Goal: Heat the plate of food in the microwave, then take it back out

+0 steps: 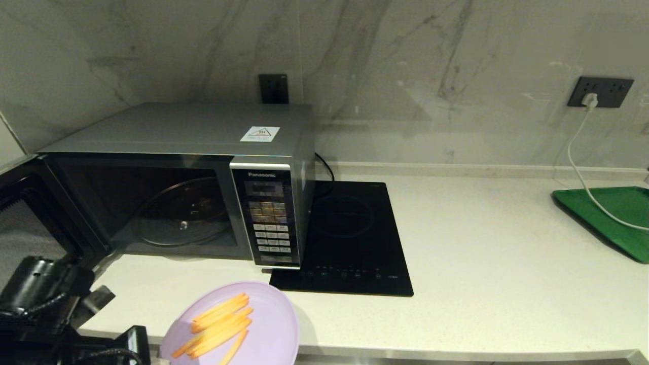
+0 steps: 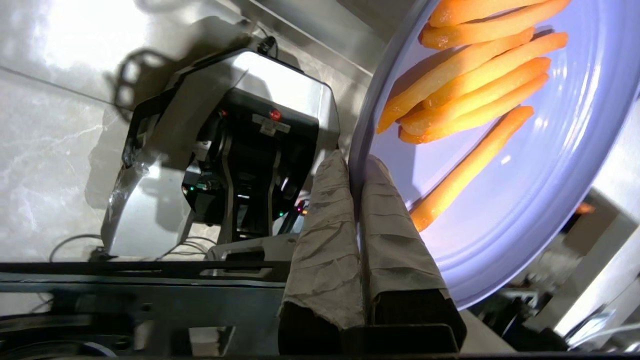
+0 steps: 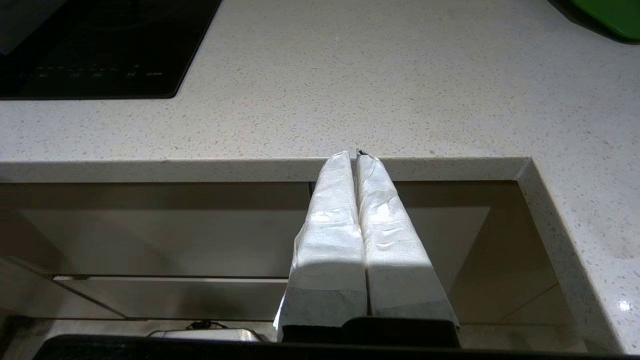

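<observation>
The lilac plate [image 1: 276, 312] with several orange-yellow fries [image 1: 218, 324] hangs at the counter's front edge, below the microwave's button panel. My left gripper [image 2: 356, 162] is shut on the plate's rim [image 2: 525, 200], one finger on each side, close to the fries [image 2: 475, 85]. The silver-grey microwave [image 1: 192, 132] stands at the back left. Its door [image 1: 30, 218] is swung open to the left and the glass turntable [image 1: 182, 213] inside is bare. My right gripper [image 3: 356, 156] is shut on nothing, parked above the counter's front edge [image 3: 250, 170]; it is out of the head view.
A flat black induction hob [image 1: 350, 238] lies right of the microwave. A green tray [image 1: 608, 213] sits at the far right with a white cable [image 1: 578, 167] running across it from a wall socket. The open door stands close to my left arm [image 1: 40, 289].
</observation>
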Controlling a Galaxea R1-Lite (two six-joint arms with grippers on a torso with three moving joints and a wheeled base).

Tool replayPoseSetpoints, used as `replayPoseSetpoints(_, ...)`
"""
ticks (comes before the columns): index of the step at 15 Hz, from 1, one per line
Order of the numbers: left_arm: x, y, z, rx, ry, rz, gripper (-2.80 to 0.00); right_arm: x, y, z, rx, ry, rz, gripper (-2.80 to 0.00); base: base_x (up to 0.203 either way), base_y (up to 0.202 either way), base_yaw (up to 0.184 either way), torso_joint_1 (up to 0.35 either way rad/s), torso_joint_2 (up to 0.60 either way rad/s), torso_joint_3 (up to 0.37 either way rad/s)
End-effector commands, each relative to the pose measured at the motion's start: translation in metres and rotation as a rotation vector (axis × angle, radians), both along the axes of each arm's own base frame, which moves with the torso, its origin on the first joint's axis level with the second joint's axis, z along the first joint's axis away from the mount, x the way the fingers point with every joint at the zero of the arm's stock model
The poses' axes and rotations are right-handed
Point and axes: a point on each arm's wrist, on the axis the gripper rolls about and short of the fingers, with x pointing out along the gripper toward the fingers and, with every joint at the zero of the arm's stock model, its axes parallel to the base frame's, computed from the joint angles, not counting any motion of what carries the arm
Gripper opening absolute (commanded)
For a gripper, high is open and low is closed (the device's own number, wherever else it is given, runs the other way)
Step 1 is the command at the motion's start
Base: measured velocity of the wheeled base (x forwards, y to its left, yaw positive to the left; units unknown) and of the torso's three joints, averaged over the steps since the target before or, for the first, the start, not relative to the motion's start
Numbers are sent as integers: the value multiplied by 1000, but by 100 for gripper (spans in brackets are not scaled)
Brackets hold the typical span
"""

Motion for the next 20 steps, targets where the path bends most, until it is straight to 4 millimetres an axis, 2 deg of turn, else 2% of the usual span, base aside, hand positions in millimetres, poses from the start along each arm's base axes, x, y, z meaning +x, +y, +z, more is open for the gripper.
replayPoseSetpoints(1,4,-34,-2,39,16,-90,-280,0,0,0,1,2,0,-280,0,0,0,0,0,0)
replayPoseSetpoints(4,24,-79,-14,142,24,-115,-280,0,0,0,1,2,0,-280,0,0,0,0,0,0)
replayPoseSetpoints(6,37,-111,-18,152,21,-143,-280,0,0,0,1,1,0,-280,0,0,0,0,0,0)
replayPoseSetpoints(8,52,-140,-32,190,44,-157,-280,0,0,0,1,2,0,-280,0,0,0,0,0,0)
replayPoseSetpoints(10,65,-161,-32,192,10,-178,-280,0,0,0,1,1,0,-280,0,0,0,0,0,0)
replayPoseSetpoints(15,87,-187,-29,128,-3,-246,-280,0,0,0,1,1,0,-280,0,0,0,0,0,0)
replayPoseSetpoints(20,107,-203,-43,103,25,-251,-280,0,0,0,1,1,0,-280,0,0,0,0,0,0)
